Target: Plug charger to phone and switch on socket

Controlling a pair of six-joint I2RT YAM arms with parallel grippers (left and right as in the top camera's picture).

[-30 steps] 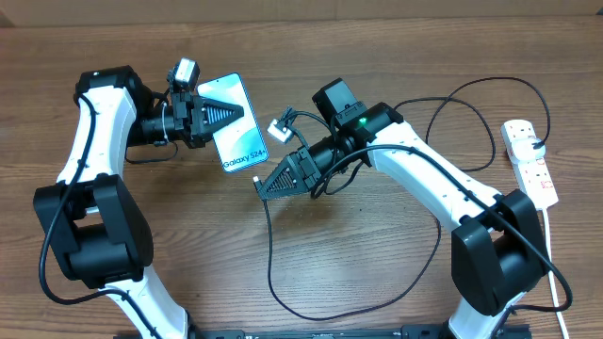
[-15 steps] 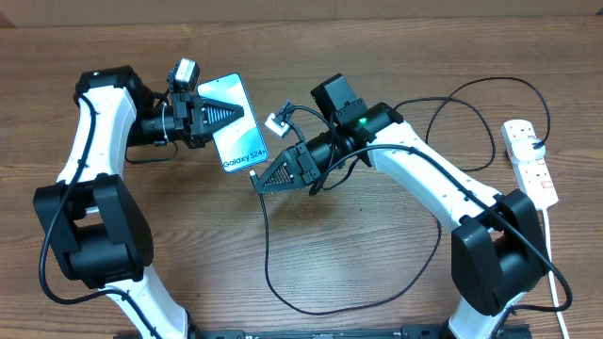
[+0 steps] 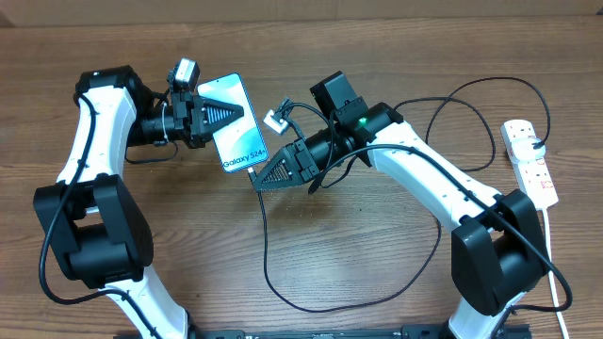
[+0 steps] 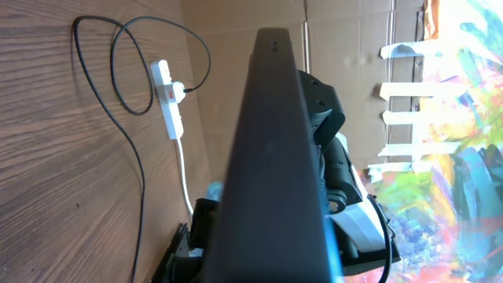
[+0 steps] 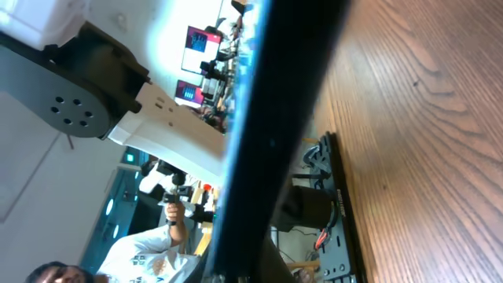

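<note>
The left gripper (image 3: 236, 113) is clenched on the phone (image 3: 247, 146), holding it tilted above the table (image 3: 377, 273). The right gripper (image 3: 265, 179) pinches the charger (image 3: 267, 245) by its plug end, right at the phone's lower edge; whether it touches cannot be told. The socket (image 3: 530, 162) lies well apart at the table's right edge

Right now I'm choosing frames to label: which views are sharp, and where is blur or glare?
Overhead: evenly lit and sharp, the phone text readable. Left wrist: the phone's edge is a dark close-up blur, the socket behind it crisp. Right wrist: same blurred edge, blue screen glow along it.
</note>
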